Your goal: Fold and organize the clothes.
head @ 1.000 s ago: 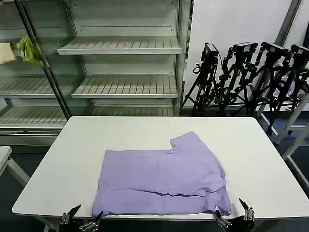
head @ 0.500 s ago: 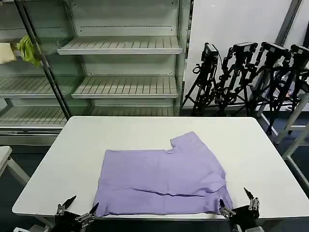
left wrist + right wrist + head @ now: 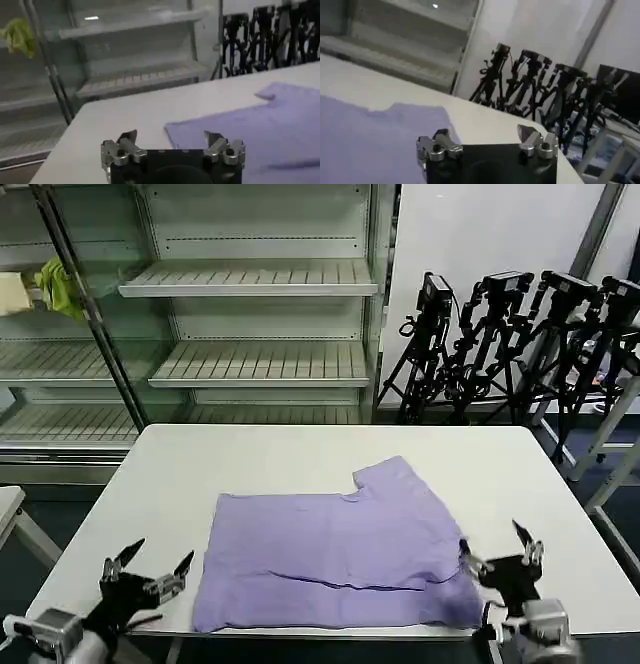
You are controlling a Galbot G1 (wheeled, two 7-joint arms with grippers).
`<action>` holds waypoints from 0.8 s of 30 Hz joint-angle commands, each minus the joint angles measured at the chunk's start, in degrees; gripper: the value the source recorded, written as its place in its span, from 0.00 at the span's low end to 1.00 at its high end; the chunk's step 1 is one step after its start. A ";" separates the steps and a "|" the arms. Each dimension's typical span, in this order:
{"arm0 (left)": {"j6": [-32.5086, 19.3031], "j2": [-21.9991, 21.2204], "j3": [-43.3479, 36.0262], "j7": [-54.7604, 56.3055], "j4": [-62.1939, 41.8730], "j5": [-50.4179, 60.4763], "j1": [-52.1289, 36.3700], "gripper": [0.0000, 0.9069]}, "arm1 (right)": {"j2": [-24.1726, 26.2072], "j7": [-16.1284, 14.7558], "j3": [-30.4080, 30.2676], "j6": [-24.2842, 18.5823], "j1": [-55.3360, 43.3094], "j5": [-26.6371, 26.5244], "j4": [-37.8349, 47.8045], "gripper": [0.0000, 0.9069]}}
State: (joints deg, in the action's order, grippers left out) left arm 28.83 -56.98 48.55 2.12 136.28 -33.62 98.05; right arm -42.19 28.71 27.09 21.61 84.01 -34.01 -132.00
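The lavender T-shirt (image 3: 335,559) is laid flat near the front edge of the white table (image 3: 250,459), partly folded into a broad rectangle with one sleeve left projecting at its far right corner; it is presumably spread this way so that both near corners can be reached at once. The left gripper (image 3: 148,572) is held just beside the shirt's near left corner and the right gripper (image 3: 500,552) at its near right corner, each with its fingers spread apart and nothing between them, which suggests that a two-handed pick of the front hem is being prepared. A yellow-green cloth (image 3: 55,287) is hung on the shelving (image 3: 250,279) well behind the table. Compared with the frame half a second ago, both grippers have been raised and brought forward from below the table edge toward the corners, while the shirt has been left unmoved.
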 commanded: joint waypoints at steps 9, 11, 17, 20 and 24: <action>4.36 2.65 -9.02 1.15 -14.71 -13.18 -22.72 1.00 | -5.60 -19.16 -15.31 3.92 -38.28 -15.51 24.16 1.00; 4.34 3.51 -10.68 1.44 -16.87 -13.10 -23.56 1.00 | -7.13 -20.15 -18.11 4.27 -40.22 -15.72 27.61 1.00; 4.27 3.91 -13.52 1.03 -18.90 -12.16 -24.31 1.00 | -10.14 -21.08 -24.95 3.60 -48.96 -17.59 39.18 1.00; 4.22 3.76 -14.69 0.30 -19.76 -11.45 -24.69 1.00 | -10.93 -21.91 -27.88 3.28 -53.35 -17.75 43.97 1.00; 4.20 3.62 -15.45 -0.52 -21.39 -11.11 -26.01 1.00 | -12.29 -23.82 -30.27 3.07 -56.70 -17.41 48.93 1.00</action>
State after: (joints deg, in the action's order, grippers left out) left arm 32.57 -53.88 35.92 2.08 118.56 -43.82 75.51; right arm -52.68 8.04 3.12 24.57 37.56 -48.84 -93.88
